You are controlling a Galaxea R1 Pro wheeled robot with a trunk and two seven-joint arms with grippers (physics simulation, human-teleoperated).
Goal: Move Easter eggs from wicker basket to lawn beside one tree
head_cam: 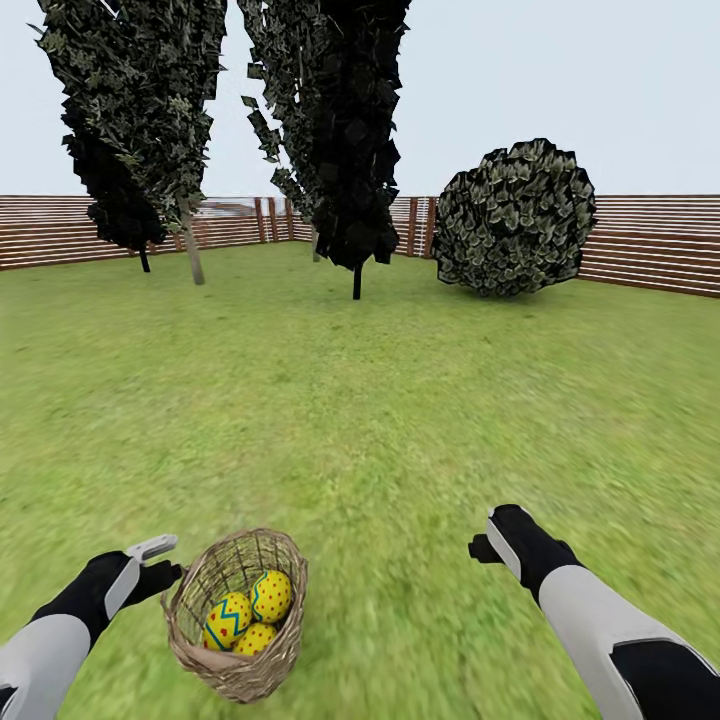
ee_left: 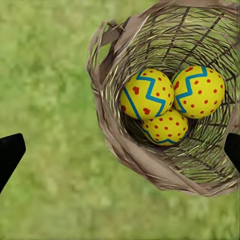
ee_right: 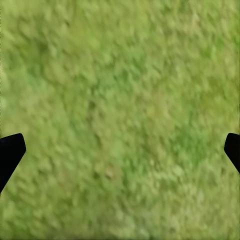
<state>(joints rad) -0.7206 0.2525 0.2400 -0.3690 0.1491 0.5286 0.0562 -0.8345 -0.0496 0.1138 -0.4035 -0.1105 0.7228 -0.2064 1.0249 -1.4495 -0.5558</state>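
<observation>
The brown wicker basket [head_cam: 237, 665] stands on the lawn [head_cam: 400, 400] close in front of me, left of centre. Three yellow Easter eggs with red dots lie inside: two with a blue zigzag [head_cam: 228, 620], one lower down [head_cam: 255, 638]. My left gripper [head_cam: 163, 563] hovers open just left of the basket's rim. In the left wrist view the eggs [ee_left: 146, 94] [ee_left: 199, 91] [ee_left: 167, 127] and the basket wall [ee_left: 107, 115] sit at the upper right. My right gripper [head_cam: 490, 532] hangs open over bare grass, as the right wrist view [ee_right: 120, 150] confirms. The thick-trunked tree is out of view.
Two dark narrow cypress-like trees [head_cam: 140, 120] [head_cam: 340, 120] and a thin pale trunk [head_cam: 192, 250] stand far ahead. A round bush [head_cam: 515, 218] sits at the back right. A brown slatted fence [head_cam: 650, 245] closes off the far edge of the grass.
</observation>
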